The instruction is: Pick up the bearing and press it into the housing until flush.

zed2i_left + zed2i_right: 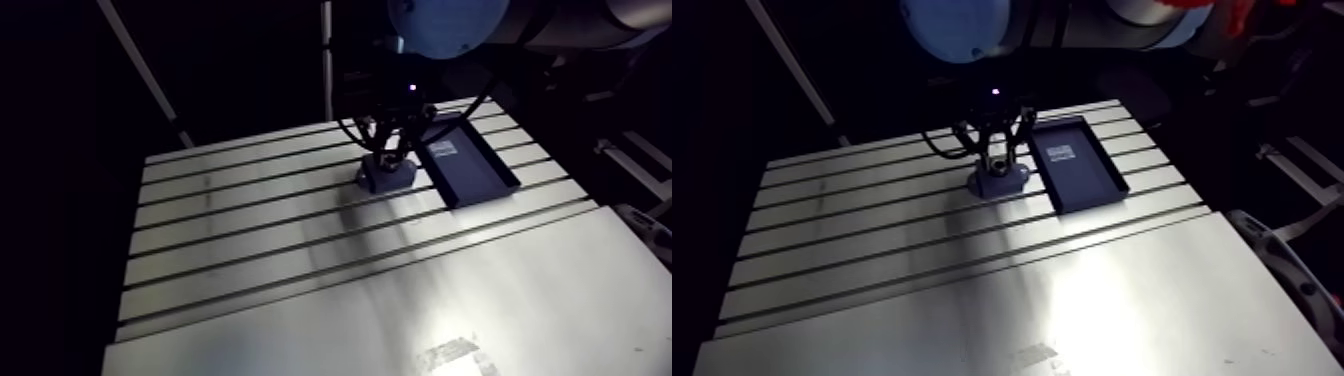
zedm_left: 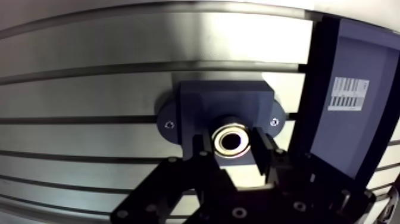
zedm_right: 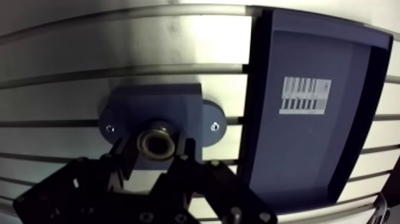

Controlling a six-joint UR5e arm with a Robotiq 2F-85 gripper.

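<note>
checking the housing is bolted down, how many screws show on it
2: one screw on the housing flange away from the tray, one on the flange nearer it. More may hide under the gripper.

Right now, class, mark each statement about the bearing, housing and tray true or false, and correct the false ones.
1. The claw straddles the bearing at the bore of the housing. True.
2. The tray holds a spare bearing. False: it shows only a barcode label.
3. The housing stands inside the tray. False: it stands on the slotted table, beside the tray.
4. Each housing flange shows a screw. True.
</note>
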